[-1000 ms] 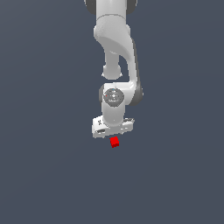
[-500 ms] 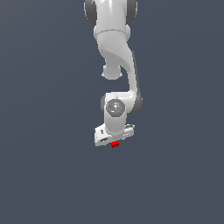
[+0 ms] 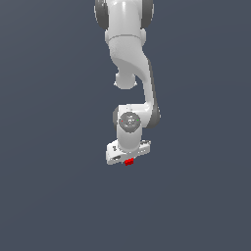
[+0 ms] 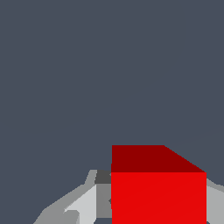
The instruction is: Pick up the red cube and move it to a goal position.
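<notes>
Flat slate-grey ground (image 3: 54, 196) fills both views, no texture, no edges, no walls, no goal marker visible anywhere.

Red cube (image 3: 129, 162) sits right under the white hand, only a sliver of it showing below the hand's lower edge in the exterior view. Wrist view shows the cube (image 4: 157, 197) large and close, pale finger (image 4: 83, 203) on one side of it and a grey finger edge on the other, so the cube is between the fingers. Gripper (image 3: 128, 160) looks narrowed around the cube; contact seems likely, but the pad faces are hidden, so a firm clamp can't be confirmed, and whether the cube rests on the ground or hangs clear can't be told.

Step judged: grasp stage, at or just after closing. Transport not yet done.

Next move calls for a confirmed squeeze, then a straight lift before any sideways travel toward the goal. Goal location unknown from these pictures.

Arm (image 3: 130, 59) hangs down from the top of the exterior view, wrist pointing down.
</notes>
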`<action>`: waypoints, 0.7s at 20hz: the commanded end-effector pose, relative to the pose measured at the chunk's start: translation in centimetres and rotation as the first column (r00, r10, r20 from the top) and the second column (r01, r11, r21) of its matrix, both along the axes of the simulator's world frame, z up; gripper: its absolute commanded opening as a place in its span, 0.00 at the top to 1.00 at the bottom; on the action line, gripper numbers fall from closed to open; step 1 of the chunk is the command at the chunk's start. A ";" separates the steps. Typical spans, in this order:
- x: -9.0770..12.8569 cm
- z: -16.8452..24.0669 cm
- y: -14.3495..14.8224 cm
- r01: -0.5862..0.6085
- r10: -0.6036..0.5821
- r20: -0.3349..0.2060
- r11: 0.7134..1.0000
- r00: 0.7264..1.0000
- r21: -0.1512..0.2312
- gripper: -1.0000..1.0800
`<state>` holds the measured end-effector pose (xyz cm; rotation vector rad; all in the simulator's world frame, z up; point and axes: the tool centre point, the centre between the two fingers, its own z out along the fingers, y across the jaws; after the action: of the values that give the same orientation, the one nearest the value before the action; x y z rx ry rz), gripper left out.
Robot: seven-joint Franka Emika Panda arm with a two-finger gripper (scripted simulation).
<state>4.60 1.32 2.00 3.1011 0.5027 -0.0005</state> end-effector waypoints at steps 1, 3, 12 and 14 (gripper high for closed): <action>0.0 0.0 0.0 0.000 0.000 0.000 1.000 1.000 0.000 1.00; 0.0 0.0 0.0 0.000 0.000 0.000 1.000 1.000 0.000 1.00; -0.6 1.3 0.7 0.000 0.000 0.000 1.000 1.000 0.000 1.00; -1.0 2.1 1.0 0.000 0.000 0.000 1.000 1.000 0.000 1.00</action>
<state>3.81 2.06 3.46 3.1012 0.5023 -0.0026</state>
